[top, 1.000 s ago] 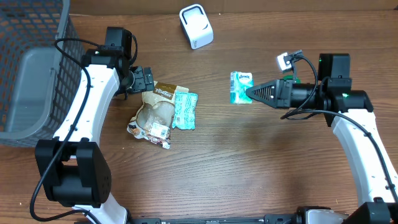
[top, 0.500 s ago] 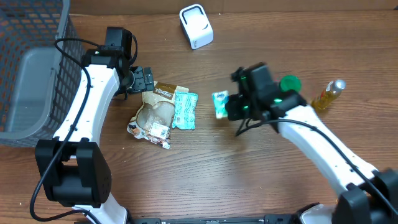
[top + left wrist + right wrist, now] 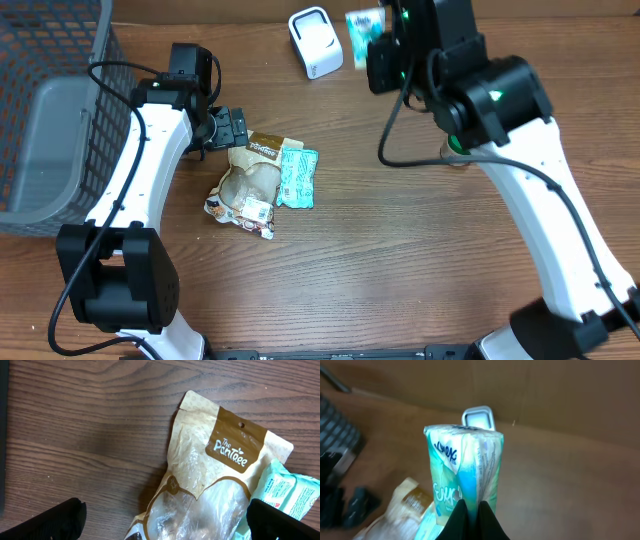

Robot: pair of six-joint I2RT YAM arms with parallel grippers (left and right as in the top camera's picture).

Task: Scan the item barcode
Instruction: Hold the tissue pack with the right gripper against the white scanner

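Tissue pack (image 3: 462, 475) in right tool (image 3: 471, 508), beside white scanner (image 3: 315, 42)

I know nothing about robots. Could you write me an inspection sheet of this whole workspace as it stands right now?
Surface: wooden table, no spills seen.
Job's things: tissue pack held up close to the white scanner.
Clutter: Pantree snack bag and teal packet lying side by side, touching; something green mostly hidden under the right arm.
Grippers: left pincer open and empty, next to the snack bag; right pincer shut on the tissue pack.
Cables: black cables loop along both arms.
Surroundings: mesh basket with a smooth grey floor, at the table's left side.
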